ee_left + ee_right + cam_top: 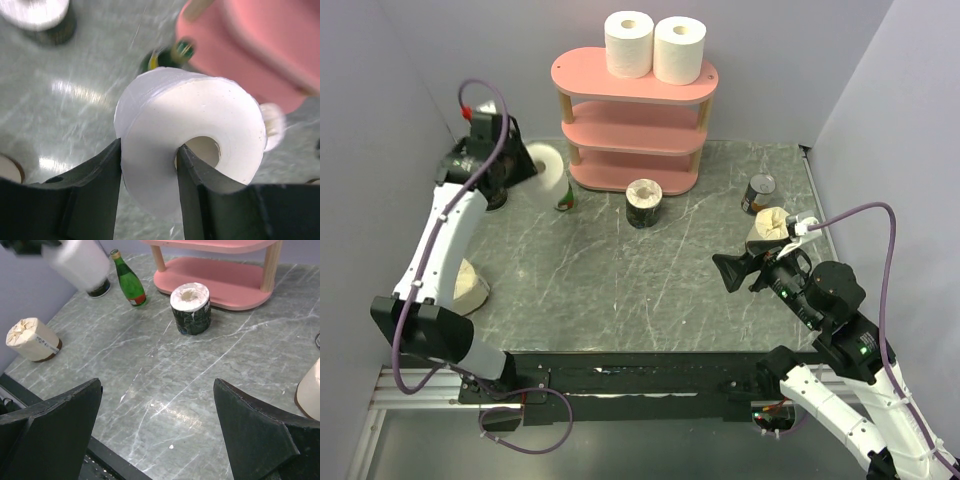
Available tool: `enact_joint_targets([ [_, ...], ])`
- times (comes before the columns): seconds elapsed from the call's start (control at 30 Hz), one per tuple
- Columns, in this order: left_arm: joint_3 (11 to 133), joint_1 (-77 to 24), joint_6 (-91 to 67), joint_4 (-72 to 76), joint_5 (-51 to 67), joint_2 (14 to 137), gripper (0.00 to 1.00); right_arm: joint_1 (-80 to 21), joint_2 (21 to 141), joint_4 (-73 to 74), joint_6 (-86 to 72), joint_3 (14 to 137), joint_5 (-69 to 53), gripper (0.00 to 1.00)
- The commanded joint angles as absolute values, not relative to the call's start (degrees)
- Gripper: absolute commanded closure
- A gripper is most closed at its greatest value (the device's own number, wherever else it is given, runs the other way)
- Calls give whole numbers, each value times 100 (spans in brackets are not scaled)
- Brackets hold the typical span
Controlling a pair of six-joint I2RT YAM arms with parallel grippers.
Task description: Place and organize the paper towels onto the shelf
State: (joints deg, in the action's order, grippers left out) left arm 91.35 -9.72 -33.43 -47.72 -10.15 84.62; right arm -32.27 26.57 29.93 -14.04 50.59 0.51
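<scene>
The pink shelf (635, 120) stands at the back with two white paper towels (629, 43) (680, 49) on its top board. My left gripper (149, 150) is shut on a third white roll (190, 125), one finger inside its core and one outside, held in the air left of the shelf (548, 170). A dark-banded roll (644, 203) stands on the table in front of the shelf. One cream roll (470, 288) lies at the left edge, and another (769, 229) is by my right gripper (740, 272), which stands open over bare table (157, 385).
A green glass bottle (565, 195) stands just under the held roll, by the shelf's left foot. A small metal can (758, 194) sits at the right. Another dark-banded roll (40, 17) stands behind my left gripper. Walls close in on the left, the right and the back.
</scene>
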Motion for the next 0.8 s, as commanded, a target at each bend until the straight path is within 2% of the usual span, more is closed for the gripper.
enact_joint_targets([
  [0.0,10702,-958,-3164,-5194,-1082,8805,73,-3243,2724,2891,-1345,5396,44,0],
  [0.23,13521,-949,-3129,-5809,-897,9869,72,-3243,2769,3173,-1143,5765,184,0],
  [0.3,13964,-941,-3181,-5749,-818,10019,71,-3243,2768,3190,-1151,5853,237,0],
  [0.53,13149,-879,-3296,-4106,-133,9642,69,-3243,2769,3331,-1222,6064,167,0],
  [0.77,13465,-879,-3436,-3472,290,9949,70,-3243,2628,3445,-1213,6126,246,0],
])
